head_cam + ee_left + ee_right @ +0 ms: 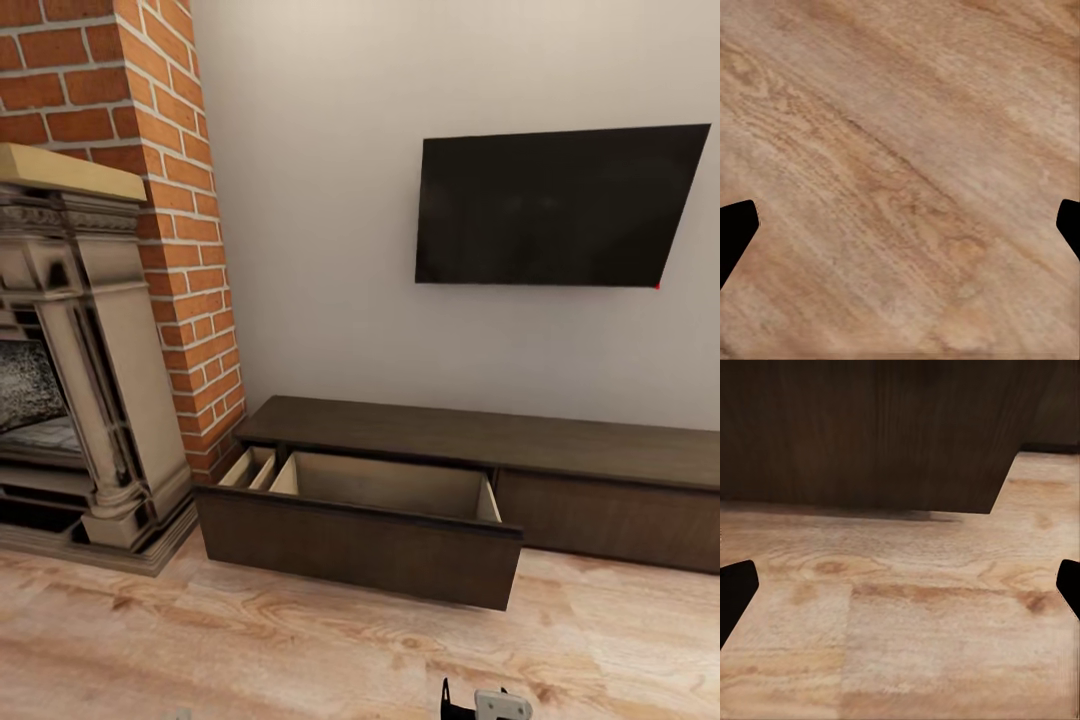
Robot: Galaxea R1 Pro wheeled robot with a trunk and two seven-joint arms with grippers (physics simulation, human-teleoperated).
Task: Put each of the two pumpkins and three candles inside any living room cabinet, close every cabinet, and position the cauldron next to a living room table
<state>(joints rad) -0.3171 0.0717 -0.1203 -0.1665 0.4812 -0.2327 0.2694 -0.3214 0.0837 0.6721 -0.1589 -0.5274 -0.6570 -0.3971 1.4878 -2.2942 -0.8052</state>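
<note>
The cabinet runs low along the wall from the centre to the right edge of the head view, under the wall TV; its left drawer stands pulled out toward the camera, the pale wood interior showing, and nothing can be seen lying in the visible part of it; the right drawer front sits flush. A brick fireplace fills the left of the frame; the plank floor takes the bottom.

The left hand looks down on bare floor with its two dark fingertips at the far edges of its wrist view, so it is spread wide and carries nothing; the right hand is likewise spread and empty, its fingertips at the frame edges, facing the dark drawer front across the upper half of its view; a bit of an arm pokes up at the bottom centre of the head view.

The step in hand, as I judge it, is either fetching things to put in this drawer or pushing it shut; to shut it well, the right hand should meet the drawer front flat and near its middle, pushing straight toward the wall so the drawer does not skew on its runners; if more things are to go in, the drawer is better left open until the last one is inside.

No brand, label or writing can be read anywhere; the TV screen is blank apart from a tiny red dot at its lower right corner.
</note>
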